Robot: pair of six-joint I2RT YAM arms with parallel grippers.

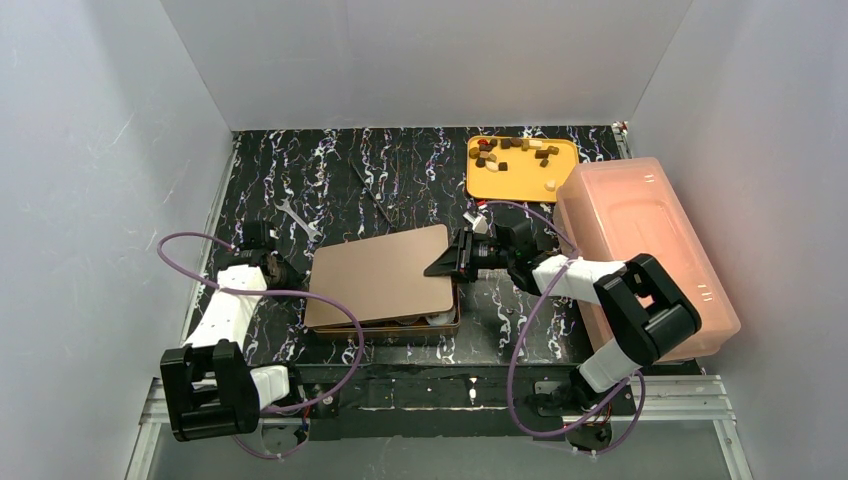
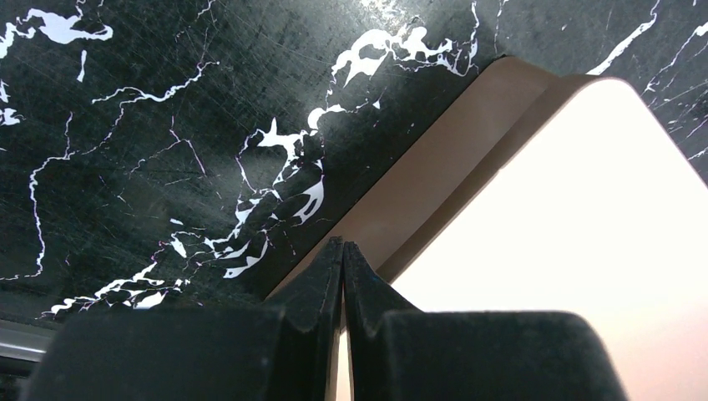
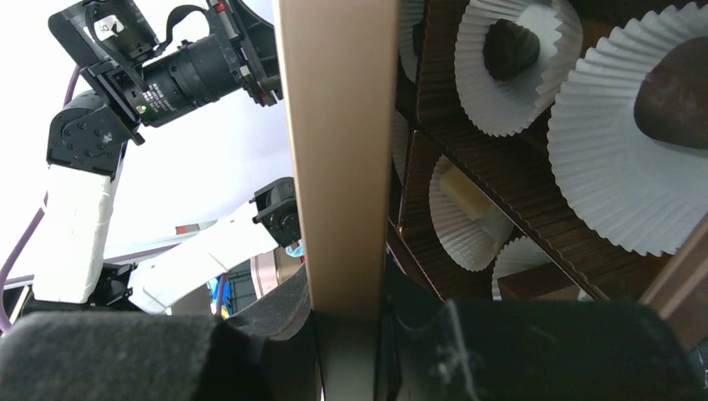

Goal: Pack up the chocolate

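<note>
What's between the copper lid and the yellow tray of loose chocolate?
Top view: just a short strip of bare marbled tabletop between lid and the tray holding chocolate; the right gripper, shut on the lid's edge, sits nearby.

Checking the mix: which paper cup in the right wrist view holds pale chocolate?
The mid-frame cup: its piece is cream; the cups above and right hold dark ones.

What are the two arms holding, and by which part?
The right tool pinches the flat copper-brown lid by its right edge, above the box. The left tool is shut beside the lid's other edge, apparently gripping nothing.
</note>
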